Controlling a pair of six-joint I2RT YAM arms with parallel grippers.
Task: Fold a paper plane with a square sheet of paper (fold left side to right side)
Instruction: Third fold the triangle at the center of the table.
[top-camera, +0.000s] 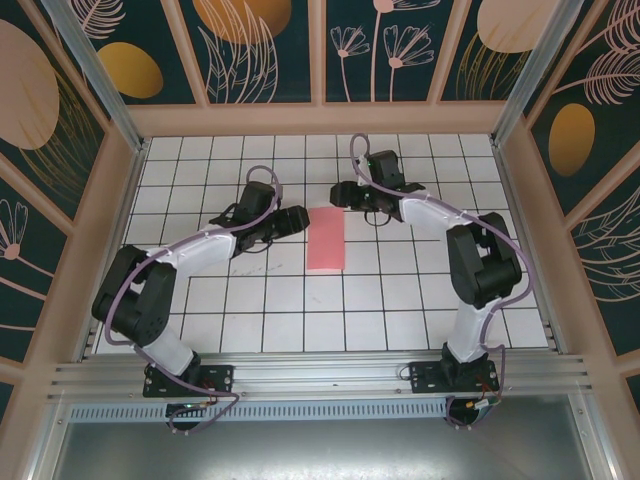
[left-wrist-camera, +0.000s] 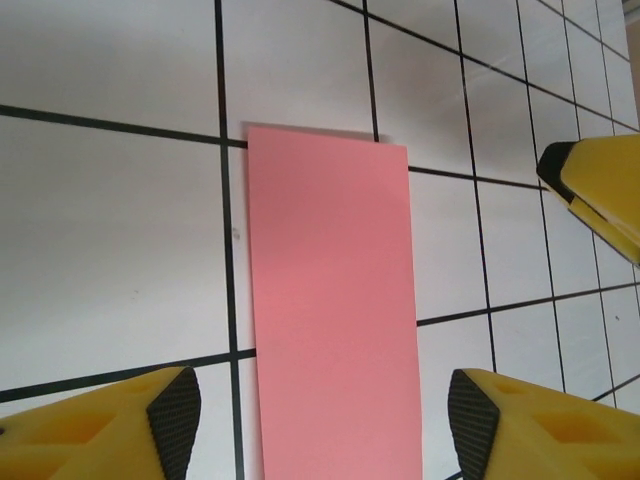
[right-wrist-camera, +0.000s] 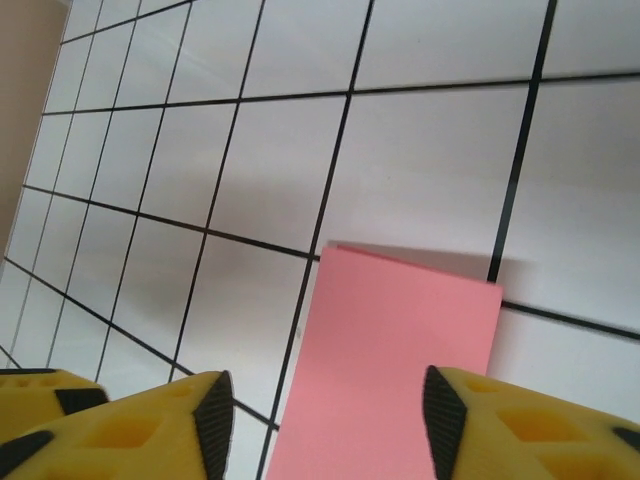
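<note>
Your left claw (left-wrist-camera: 322, 415) and right claw (right-wrist-camera: 325, 410) both stand open and empty with the square sheet of paper (top-camera: 327, 238) lying flat just ahead of each, so a sliding pinch could shift its thin layers and skew the crease.

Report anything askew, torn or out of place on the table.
Nothing stands out. The square sheet of paper lies flat on the table as a narrow rectangle, its edges clean and roughly parallel to the grid lines.

Left claw (top-camera: 297, 219) and right claw (top-camera: 341, 194) flank the far end of the square sheet of paper (top-camera: 327, 242) (a narrow strip).
</note>
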